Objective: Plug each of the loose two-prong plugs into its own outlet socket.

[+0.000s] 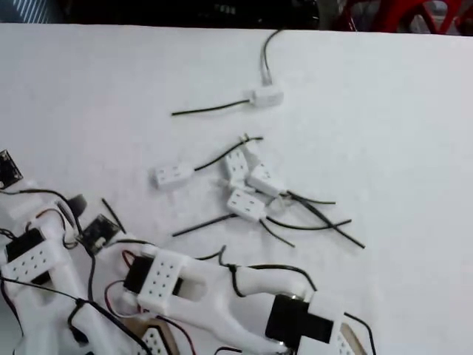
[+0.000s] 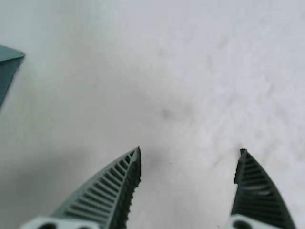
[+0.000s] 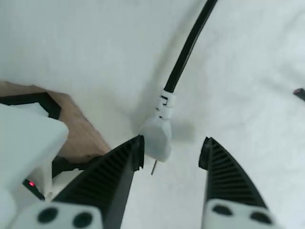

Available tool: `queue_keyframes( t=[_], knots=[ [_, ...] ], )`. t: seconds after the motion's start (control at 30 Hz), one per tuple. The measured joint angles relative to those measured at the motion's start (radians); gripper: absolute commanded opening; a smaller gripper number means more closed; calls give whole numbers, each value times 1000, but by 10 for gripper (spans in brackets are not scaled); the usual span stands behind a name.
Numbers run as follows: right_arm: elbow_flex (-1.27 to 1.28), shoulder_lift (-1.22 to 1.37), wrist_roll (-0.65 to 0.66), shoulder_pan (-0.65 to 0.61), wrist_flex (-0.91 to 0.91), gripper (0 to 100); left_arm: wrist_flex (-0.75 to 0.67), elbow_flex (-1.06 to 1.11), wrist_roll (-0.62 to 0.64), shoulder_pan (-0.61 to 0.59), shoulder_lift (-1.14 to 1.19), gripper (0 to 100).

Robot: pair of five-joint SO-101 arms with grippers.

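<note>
I am looking down on a white surface whose far edge is running straight across the top of the high view. Wide bare stretches are lying open to the right and at the far left. Several socket blocks are sitting bunched near the middle among tangled black cords, with one more socket block lying just beside them. A small white piece is resting farther back, and I cannot tell whether it is plug or socket. Two arms are crowding the near side, partly cut off.

My right hand is hanging spread around a two-prong plug. The plug is lying on the surface just beside one finger, and I cannot tell whether they are touching. One prong is showing and its cord is running out of view. My left hand is hanging spread over bare surface.
</note>
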Motion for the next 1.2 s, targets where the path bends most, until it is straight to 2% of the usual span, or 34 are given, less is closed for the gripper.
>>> queue_keyframes(
  t=[0.43,0.7,0.87,1.2],
  knots=[
    [-2,0,-49,83,-2,197,-41,0,6,2,0,316],
    [-15,0,-114,74,-2,197,-46,0,58,-3,0,316],
    [-25,0,-114,29,-2,197,-81,0,71,-15,0,316],
    [-26,41,-114,20,-20,197,-87,0,71,-17,0,316]
  ],
)
